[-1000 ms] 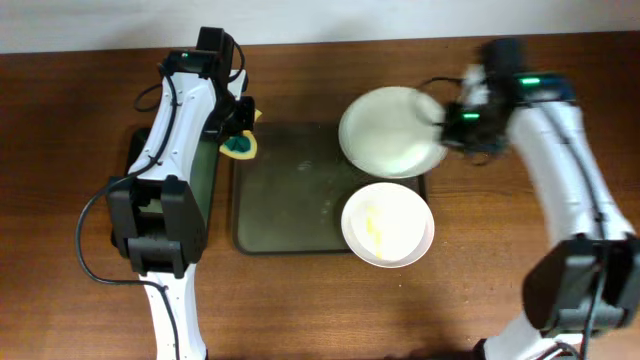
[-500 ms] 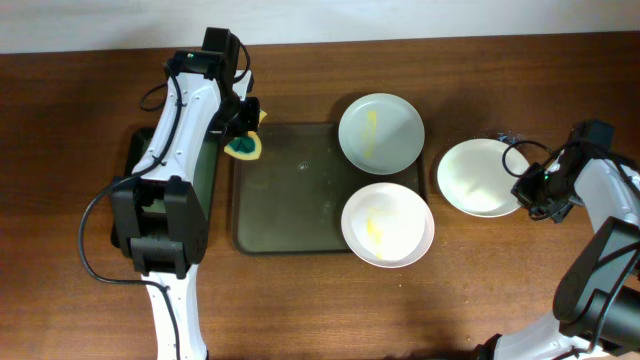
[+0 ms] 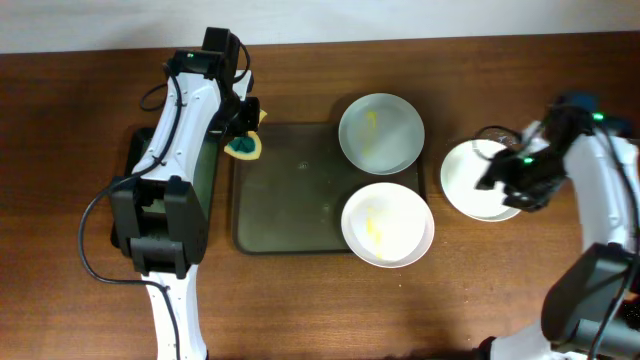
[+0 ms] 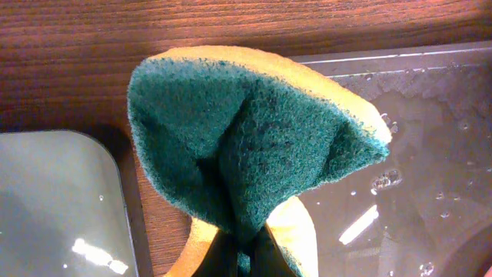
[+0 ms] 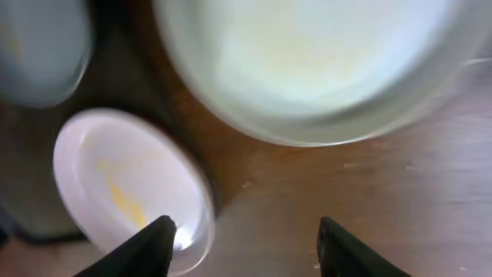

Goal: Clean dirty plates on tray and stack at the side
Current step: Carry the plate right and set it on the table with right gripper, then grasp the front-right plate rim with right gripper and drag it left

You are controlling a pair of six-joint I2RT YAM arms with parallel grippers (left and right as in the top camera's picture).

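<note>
Two dirty plates sit on the right side of the dark tray [image 3: 285, 200]: the far one [image 3: 381, 134] and the near one [image 3: 388, 224], both with yellow smears. A third white plate [image 3: 462, 180] lies on the table right of the tray. My right gripper [image 3: 503, 178] hovers over that plate's right part, open and empty. In the right wrist view the open right gripper [image 5: 246, 231] faces bare table below the white plate [image 5: 307, 61], and the smeared near plate [image 5: 127, 185] is at the left. My left gripper [image 3: 241, 140] is shut on a green and yellow sponge [image 4: 246, 146] at the tray's far-left corner.
A smaller, narrower dark tray [image 3: 207, 175] lies left of the large one, under the left arm. Brown wooden table [image 3: 500, 280] surrounds everything. A pale wall edge [image 3: 400, 20] runs along the far side.
The right gripper carried a white plate from over the tray to the table on the right, then opened and let it go. The left arm and sponge stayed put.
</note>
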